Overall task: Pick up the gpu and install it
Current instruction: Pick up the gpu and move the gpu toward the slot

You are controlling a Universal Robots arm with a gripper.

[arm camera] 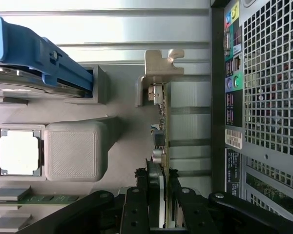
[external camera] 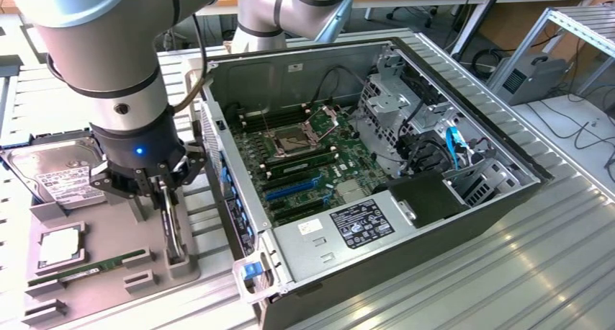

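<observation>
In the exterior view, the arm's fingers (external camera: 161,192) reach down over the grey parts tray (external camera: 106,225) on the desk. They straddle the top edge of the gpu (external camera: 174,233), which stands on its long edge in a slot on the side of the tray nearest the open computer case (external camera: 279,74). The hard drive (external camera: 57,173) lies at the tray's far side from the case. In the wrist view the gpu (arm camera: 162,126) is seen edge-on. Its silvery bracket (arm camera: 161,63) sits at one end by a tray post, and the fingers (arm camera: 136,209) are mostly closed, pads pressed on both faces of the board at the other end. The card looks seated in the tray, not lifted. It is probably light and stiff but fragile, so it is best gripped flat across bare board, clear of components and the contact edge.
</observation>
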